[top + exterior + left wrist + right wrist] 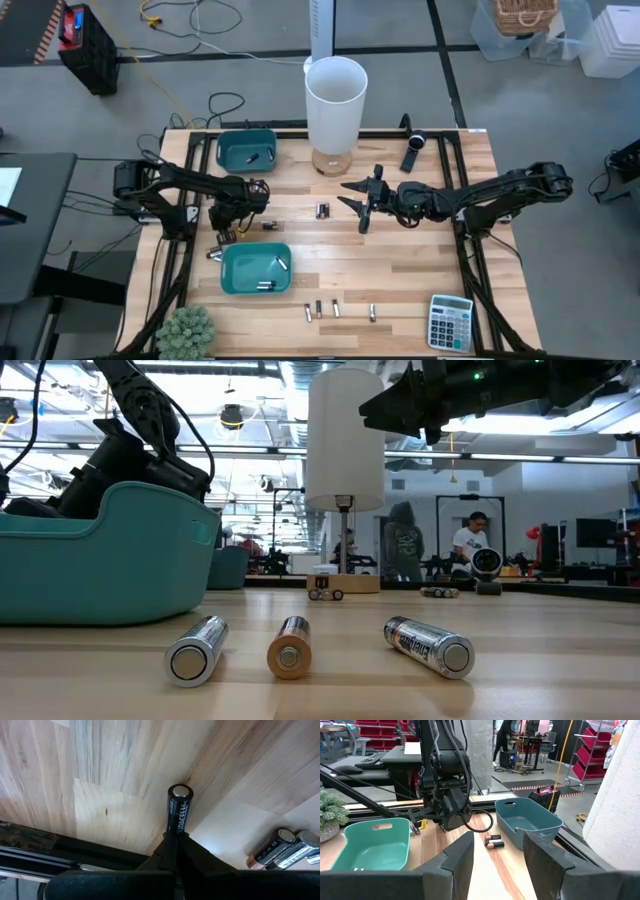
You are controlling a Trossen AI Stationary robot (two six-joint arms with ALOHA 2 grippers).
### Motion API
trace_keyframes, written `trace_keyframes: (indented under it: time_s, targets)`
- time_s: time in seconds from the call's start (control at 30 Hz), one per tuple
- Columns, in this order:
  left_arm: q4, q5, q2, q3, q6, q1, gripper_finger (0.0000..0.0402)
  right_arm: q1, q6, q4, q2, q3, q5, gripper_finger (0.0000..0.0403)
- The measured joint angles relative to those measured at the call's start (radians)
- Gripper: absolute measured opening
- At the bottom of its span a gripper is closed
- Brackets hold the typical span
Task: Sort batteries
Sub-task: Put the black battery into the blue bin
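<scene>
My left gripper (224, 236) points steeply down at the wood table between the two teal bins and is shut and empty over a black battery (179, 810). Three more batteries (280, 847) lie side by side close to it. The far bin (246, 150) and the near bin (255, 270) each hold batteries. Several loose batteries (322, 310) lie on their sides near the table's front edge, three of them close up (290, 647) in the low view. My right gripper (352, 196) hangs open and level above the table's middle, with nothing between its fingers. My left gripper has the black battery just past its two fingertips (165, 847), with nothing between them. The fingers come from above, slanting down, and point at the battery. It sticks out past the fingertips to its silver end (180, 792). I cannot tell whether that end touches the table.
A tall white cylinder (335, 100) on a wooden base stands at the far middle, with a black oblong device (413, 152) to its right. A calculator (450, 322) lies at the front right corner and a small plant (185, 332) at the front left. Several batteries (322, 210) lie mid-table.
</scene>
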Motion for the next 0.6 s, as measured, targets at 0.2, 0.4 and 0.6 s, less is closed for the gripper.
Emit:
trace_keyframes:
  time_s: [0.2,0.4,0.6]
  targets:
    - [0.003,0.008,0.0,0.0,0.007,0.0,0.001,0.0,0.0,0.0,0.0,0.0,0.0,0.0185]
    - [0.059,0.023,0.002,-0.003,0.009,0.0,0.007,0.0,0.0,0.0,0.0,0.0,0.0,0.0185]
    - [0.103,0.024,0.003,-0.004,0.009,0.0,0.0111,0.0,0.0,-0.003,0.0,0.0,0.0,0.0185]
